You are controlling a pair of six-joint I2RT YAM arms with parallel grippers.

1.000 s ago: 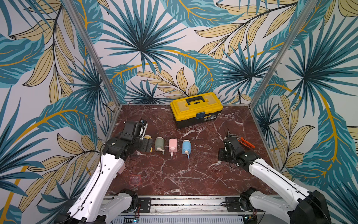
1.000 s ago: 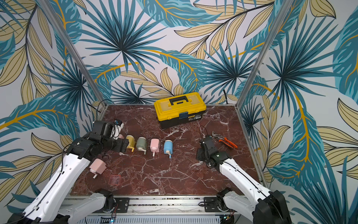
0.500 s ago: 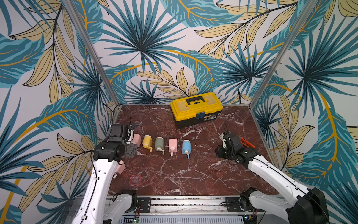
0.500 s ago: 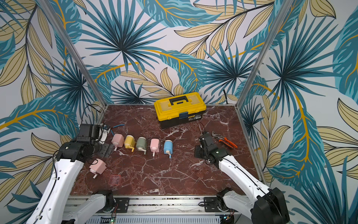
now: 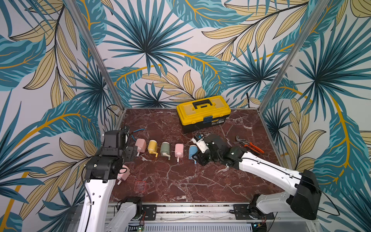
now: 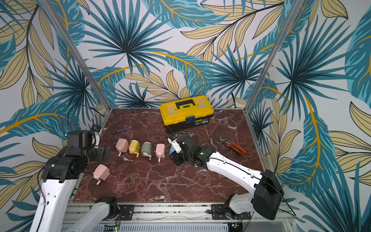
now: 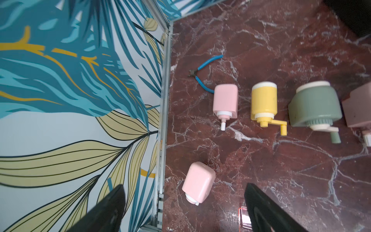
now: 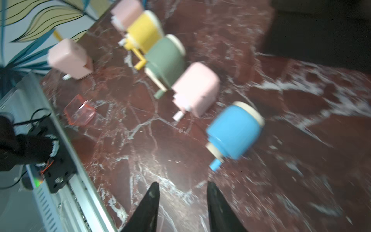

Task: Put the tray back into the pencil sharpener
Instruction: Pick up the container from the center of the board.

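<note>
Rises with left gripper [image 7: 183,187] spread wide, empty, by the lone pink sharpener [image 7: 197,183], drawing back left from the row. Holds right gripper [image 8: 183,183] partly open, empty, beside the blue sharpener [image 8: 234,130]. Leaves the clear tray [image 5: 140,185] flat on the table [image 5: 200,180] near its front edge, close to that pink sharpener, untouched.

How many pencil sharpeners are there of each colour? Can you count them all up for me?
pink sharpeners: 3
yellow sharpener: 1
green sharpener: 1
blue sharpener: 1
Total: 6
</note>
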